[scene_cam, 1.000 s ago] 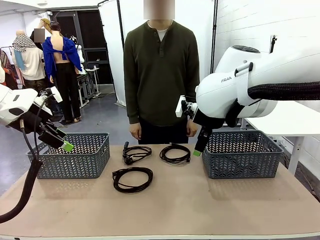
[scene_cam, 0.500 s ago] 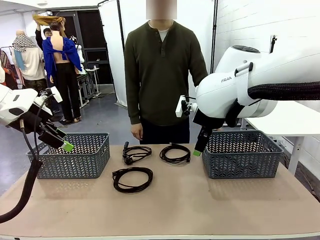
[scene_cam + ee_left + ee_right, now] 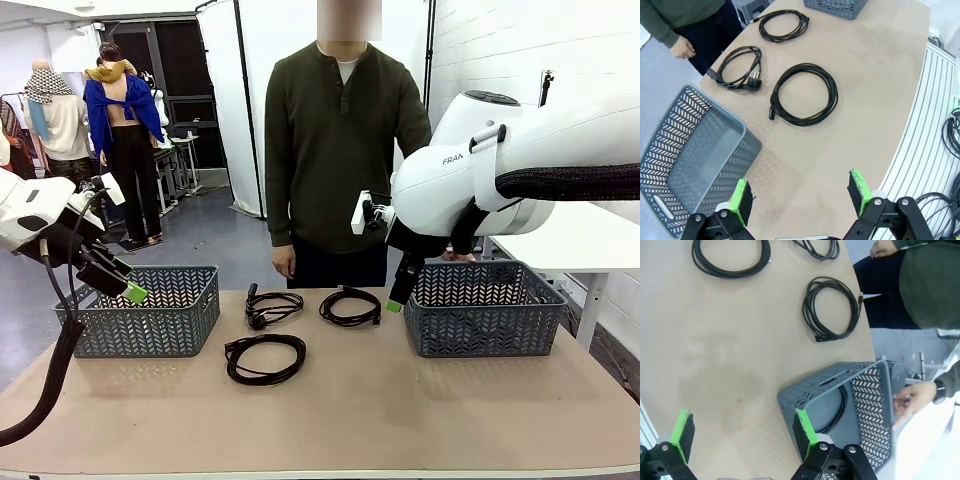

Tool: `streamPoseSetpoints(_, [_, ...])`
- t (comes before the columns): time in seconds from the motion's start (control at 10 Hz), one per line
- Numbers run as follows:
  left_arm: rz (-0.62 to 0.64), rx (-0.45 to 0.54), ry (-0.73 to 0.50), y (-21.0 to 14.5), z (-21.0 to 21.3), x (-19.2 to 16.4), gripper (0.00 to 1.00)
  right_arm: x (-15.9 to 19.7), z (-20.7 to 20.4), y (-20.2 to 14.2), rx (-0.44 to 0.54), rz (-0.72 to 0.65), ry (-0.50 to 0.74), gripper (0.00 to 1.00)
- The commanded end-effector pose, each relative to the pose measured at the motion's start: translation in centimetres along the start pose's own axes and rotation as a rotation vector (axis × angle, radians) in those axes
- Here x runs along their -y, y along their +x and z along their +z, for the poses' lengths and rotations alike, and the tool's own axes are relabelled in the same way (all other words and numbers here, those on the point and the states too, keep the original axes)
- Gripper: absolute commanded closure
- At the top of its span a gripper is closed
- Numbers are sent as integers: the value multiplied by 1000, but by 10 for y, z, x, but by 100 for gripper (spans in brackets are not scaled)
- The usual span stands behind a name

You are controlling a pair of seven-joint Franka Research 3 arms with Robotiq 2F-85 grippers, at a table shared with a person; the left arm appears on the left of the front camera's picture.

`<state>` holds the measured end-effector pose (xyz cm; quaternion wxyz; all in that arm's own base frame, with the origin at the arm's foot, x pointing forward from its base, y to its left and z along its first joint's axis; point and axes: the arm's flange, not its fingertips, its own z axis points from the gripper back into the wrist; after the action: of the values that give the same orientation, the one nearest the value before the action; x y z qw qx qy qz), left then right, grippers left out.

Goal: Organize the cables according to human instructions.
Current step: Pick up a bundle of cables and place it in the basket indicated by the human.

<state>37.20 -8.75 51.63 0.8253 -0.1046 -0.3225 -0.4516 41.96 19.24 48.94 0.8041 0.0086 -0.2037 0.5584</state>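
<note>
Scene: From my remote station I look across a tan surface (image 3: 400,420) at a person in a dark green shirt standing at its far side.
Left gripper (image 3: 800,185): It hovers above the grey left basket (image 3: 150,320). Its fingers are spread wide and hold nothing, and the green pads frame bare surface.
Right gripper (image 3: 741,417): It points down just beside the inner wall of the grey right basket (image 3: 485,315). Its fingers are also spread wide and hold nothing.
Near cable (image 3: 265,358): A round black coil lying flat between the two baskets, closest to my side and apart from the other coils.
Middle cable (image 3: 272,308): A looser coil with a black plug end, farther back towards the person and on the left basket's side.
Far cable (image 3: 351,307): A coil level with the middle cable, near it but not touching, and closer to the right basket.
Fourth cable (image 3: 843,405): It lies inside the right basket, where I can see part of its black loop against the floor and wall.
Person's hand (image 3: 912,400): Its fingers are at the right basket's far rim. I cannot tell whether they touch it.
Other hand (image 3: 284,262): It hangs at the person's side, behind the surface's far edge.
</note>
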Motion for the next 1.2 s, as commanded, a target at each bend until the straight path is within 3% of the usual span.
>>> streamPoseSetpoints(0.0, [-2, 9, -12, -1, 0, -2, 0, 0, -1, -1, -2, -7, -7, 0])
streamPoseSetpoints(1.1, [-2, 9, -12, -1, 0, -2, 0, 0, -1, -1, -2, -7, -7, 0])
